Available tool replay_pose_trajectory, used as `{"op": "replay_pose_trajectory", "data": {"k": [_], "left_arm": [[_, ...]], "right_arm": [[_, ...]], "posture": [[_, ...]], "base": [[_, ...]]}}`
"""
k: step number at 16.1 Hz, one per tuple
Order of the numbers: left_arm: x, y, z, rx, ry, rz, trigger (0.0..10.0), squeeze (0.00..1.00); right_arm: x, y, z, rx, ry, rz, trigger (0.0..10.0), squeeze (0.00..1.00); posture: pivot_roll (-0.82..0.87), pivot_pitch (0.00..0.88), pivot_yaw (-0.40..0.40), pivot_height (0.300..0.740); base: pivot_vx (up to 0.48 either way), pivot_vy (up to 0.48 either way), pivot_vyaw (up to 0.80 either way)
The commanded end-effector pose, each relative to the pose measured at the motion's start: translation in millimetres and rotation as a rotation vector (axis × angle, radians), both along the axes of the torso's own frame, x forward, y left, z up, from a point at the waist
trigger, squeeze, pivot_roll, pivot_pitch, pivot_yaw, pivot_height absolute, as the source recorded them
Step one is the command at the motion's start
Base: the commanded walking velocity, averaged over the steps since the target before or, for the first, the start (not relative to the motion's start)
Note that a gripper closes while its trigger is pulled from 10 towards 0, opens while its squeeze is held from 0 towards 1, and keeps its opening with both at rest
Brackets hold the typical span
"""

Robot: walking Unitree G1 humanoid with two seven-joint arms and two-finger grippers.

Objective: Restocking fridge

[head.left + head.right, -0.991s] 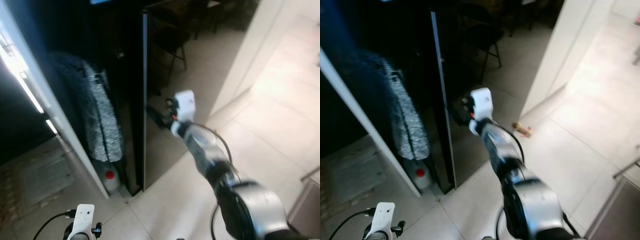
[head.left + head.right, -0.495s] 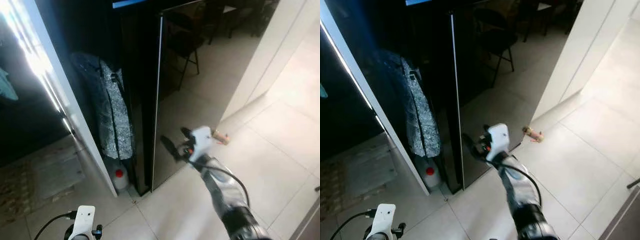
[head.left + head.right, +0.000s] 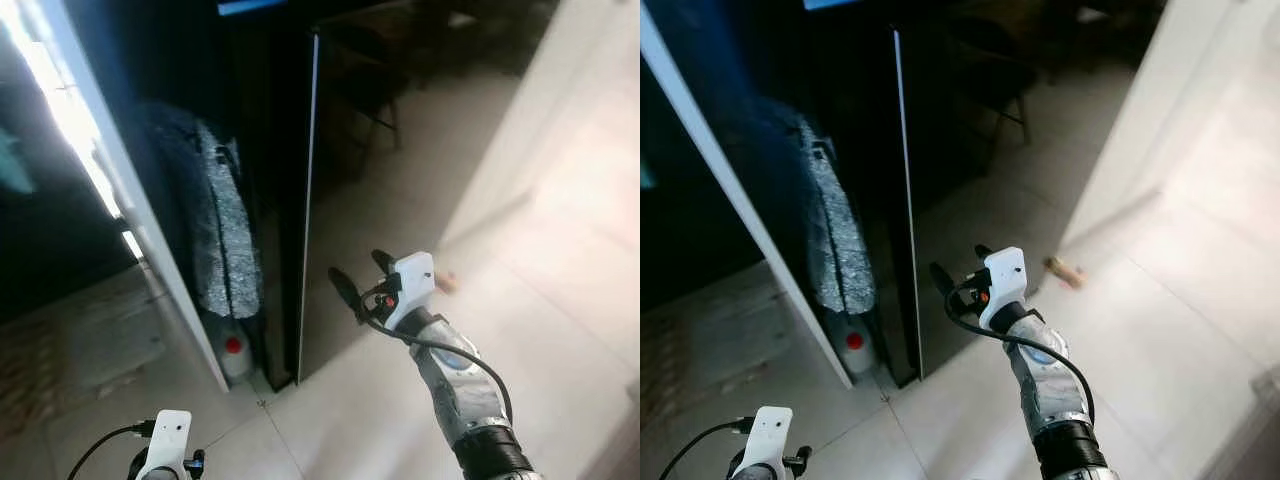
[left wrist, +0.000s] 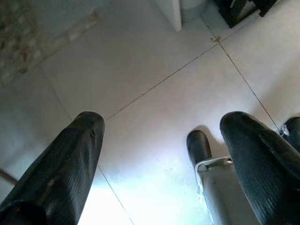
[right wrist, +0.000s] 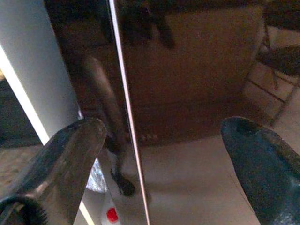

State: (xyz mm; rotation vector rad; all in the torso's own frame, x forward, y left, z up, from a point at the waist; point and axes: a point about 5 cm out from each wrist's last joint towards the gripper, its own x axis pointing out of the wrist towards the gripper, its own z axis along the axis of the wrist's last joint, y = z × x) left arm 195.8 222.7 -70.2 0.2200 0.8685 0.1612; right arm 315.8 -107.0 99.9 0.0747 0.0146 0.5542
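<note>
Your right gripper [image 3: 358, 282] is raised in front of the tall black fridge [image 3: 400, 170]. It points at the glossy door near its thin bright left edge [image 3: 306, 200]. The two black fingers [image 5: 70, 159] are spread wide apart and they hold nothing. In the right wrist view you see the dark door between the fingers, and the fingers do not touch it. The door is closed, and it reflects the pale tiled floor [image 3: 560, 330] and a dark chair.

Your left gripper [image 4: 159, 154] hangs low at your left side, above the tiles. Its fingers are also wide apart and empty.

To the left of the fridge there is a narrow dark gap. In it stands a grey speckled thing [image 3: 222, 240], perhaps a folded cover or a coat; the picture is too blurred to tell. Below it, on the floor, is a white jug with a red cap [image 3: 233, 352]. A white frame with a bright strip [image 3: 120, 200] stands further left.

On the floor to the right of the fridge, close to the white wall [image 3: 1140, 130], lies a small brownish object [image 3: 1064, 271].
</note>
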Motion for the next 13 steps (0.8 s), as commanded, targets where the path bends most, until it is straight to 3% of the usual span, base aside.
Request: {"op": "replay_pose_trajectory", "data": {"k": [1,8,13], "left_arm": [[-11.5,-1.2,-6.8,0.012,0.058,-0.019,10.0,0.0],[-14.2,-2.3,-8.6,0.022,0.076,-0.022,10.0,0.0],[-18.9,-1.4,-10.7,0.028,0.094,-0.025,10.0,0.0]], "right_arm": [[-0.5,-0.3,5.0,0.01,-0.006,-0.002,10.0,0.0],[-8.6,-1.6,3.3,-0.016,0.013,0.015,10.0,0.0],[-9.4,0.7,6.4,-0.021,0.007,0.016,10.0,0.0]], "posture": [[-0.24,0.086,-0.02,0.74],[-0.24,0.078,-0.02,0.74],[-0.25,0.061,-0.014,0.74]], "base": [[0.0,-0.244,0.0],[0.0,0.0,0.0],[0.0,0.0,0.79]]}}
